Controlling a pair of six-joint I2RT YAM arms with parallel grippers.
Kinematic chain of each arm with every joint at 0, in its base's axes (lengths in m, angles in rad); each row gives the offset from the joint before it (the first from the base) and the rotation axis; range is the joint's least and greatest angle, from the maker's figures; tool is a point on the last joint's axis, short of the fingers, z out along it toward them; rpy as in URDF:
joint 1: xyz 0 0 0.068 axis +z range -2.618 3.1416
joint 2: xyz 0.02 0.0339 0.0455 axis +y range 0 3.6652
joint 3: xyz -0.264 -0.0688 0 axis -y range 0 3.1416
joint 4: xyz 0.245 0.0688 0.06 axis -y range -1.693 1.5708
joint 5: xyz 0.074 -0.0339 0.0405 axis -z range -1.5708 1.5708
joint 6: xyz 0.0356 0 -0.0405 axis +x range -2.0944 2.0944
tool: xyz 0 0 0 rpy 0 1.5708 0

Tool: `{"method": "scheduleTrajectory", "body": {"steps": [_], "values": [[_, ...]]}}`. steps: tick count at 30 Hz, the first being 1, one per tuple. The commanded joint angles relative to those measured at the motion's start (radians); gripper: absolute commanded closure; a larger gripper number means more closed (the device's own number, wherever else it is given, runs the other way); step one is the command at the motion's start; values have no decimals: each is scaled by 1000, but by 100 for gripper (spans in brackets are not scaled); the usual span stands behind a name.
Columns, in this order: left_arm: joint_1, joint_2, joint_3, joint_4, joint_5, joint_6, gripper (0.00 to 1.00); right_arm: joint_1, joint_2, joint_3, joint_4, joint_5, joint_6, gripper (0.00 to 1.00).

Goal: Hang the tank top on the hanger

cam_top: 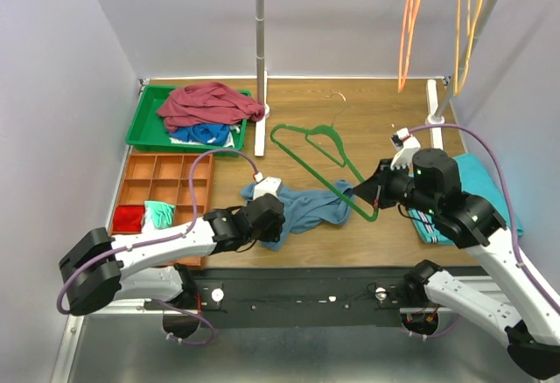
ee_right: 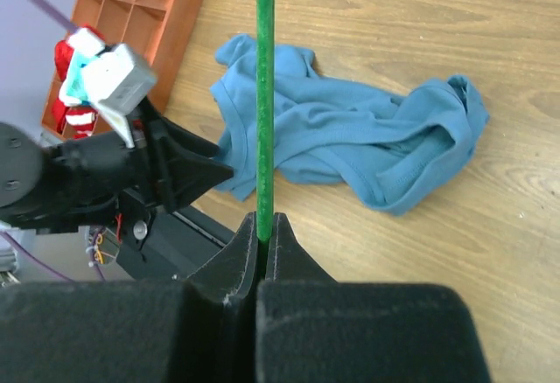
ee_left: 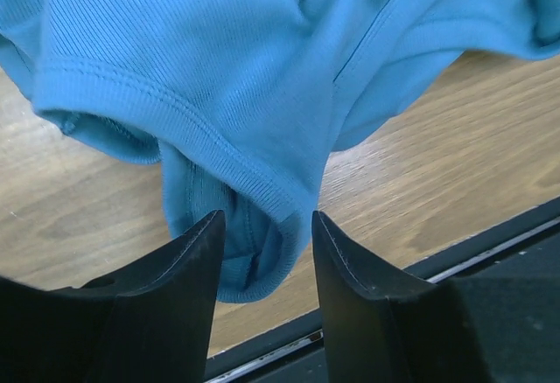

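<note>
The slate-blue tank top [cam_top: 302, 208] lies crumpled on the wooden table near the front edge. My left gripper [cam_top: 278, 224] is at its left end. In the left wrist view the jaws of this gripper [ee_left: 267, 217] stand apart around a hanging hemmed fold of the tank top [ee_left: 219, 68], without pinching it. The dark-green hanger [cam_top: 319, 151] lies slanted, its hook toward the back. My right gripper [cam_top: 357, 192] is shut on its near corner. In the right wrist view the green hanger bar [ee_right: 264, 94] rises from the closed right gripper [ee_right: 264, 219], crossing over the tank top [ee_right: 350, 134].
A green tray [cam_top: 144, 121] at the back left holds a maroon garment [cam_top: 210, 103]. An orange compartment box [cam_top: 162, 182] sits at the left. A teal cloth [cam_top: 490, 182] lies under the right arm. An orange hanger [cam_top: 409, 24] and a yellow hanger [cam_top: 468, 24] hang at the back right. A metal pole [cam_top: 261, 51] stands mid-back.
</note>
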Motion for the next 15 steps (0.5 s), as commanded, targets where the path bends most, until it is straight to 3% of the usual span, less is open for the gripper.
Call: {"method": "scheduleTrajectory", "body": {"steps": [1,8,11,12,14,15], "values": [[-30,49,0,17,-72,-47,48,-2,-59,11,-106,41,12,99],[-38,102,-9,92,-9,-32,52,-1,-102,31,-165,63,22,99],[-38,124,-5,109,8,-27,75,-2,-122,33,-181,72,29,99],[-36,127,-5,108,8,-26,88,-2,-127,36,-186,72,31,99],[-27,126,-2,109,7,-24,100,-1,-137,48,-206,73,34,99],[-15,119,-2,111,17,-32,100,-2,-141,53,-211,73,35,99]]}}
